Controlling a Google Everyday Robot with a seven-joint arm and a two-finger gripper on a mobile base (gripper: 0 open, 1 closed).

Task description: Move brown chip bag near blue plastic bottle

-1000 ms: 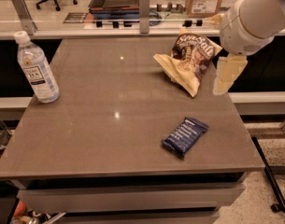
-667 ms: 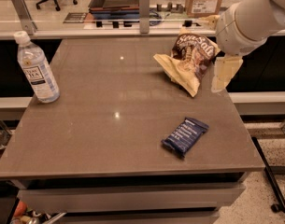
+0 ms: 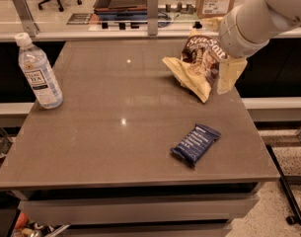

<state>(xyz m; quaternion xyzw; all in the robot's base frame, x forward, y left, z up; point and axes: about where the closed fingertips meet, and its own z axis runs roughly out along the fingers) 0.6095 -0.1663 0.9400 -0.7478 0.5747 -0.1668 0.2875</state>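
Grey-brown counter (image 3: 115,147). Brown chip bag (image 3: 198,65) sits crumpled near the far right corner, "Sea Salt" lettering facing up. Blue plastic bottle (image 3: 40,73) stands upright at the left edge, well apart from the bag. Dark blue wrapped bar (image 3: 195,144) lies toward the front right corner. Claw (image 3: 225,77) is against the bag's right side, over the right edge; it's spread, not pinching.
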